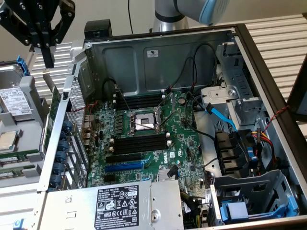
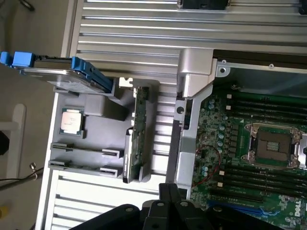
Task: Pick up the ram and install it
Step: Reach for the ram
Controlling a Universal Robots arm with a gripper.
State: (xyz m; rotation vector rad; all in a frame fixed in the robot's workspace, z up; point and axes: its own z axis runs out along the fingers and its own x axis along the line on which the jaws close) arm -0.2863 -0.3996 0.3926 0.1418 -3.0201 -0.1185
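Ram [image 2: 141, 115] on edge in grey tray [image 2: 96, 146]

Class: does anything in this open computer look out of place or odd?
The processor socket stands open and empty and the memory slots are bare. The processor and the ram sit outside the case, in the grey tray.

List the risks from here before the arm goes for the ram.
1. The ram stands on edge in the gray holder, near the case wall. The shut gripper, holding nothing, might clip that wall or the holder on its way in.
2. The black memory slots lie right beside the open CPU socket; a slightly misaligned stick could strike it.
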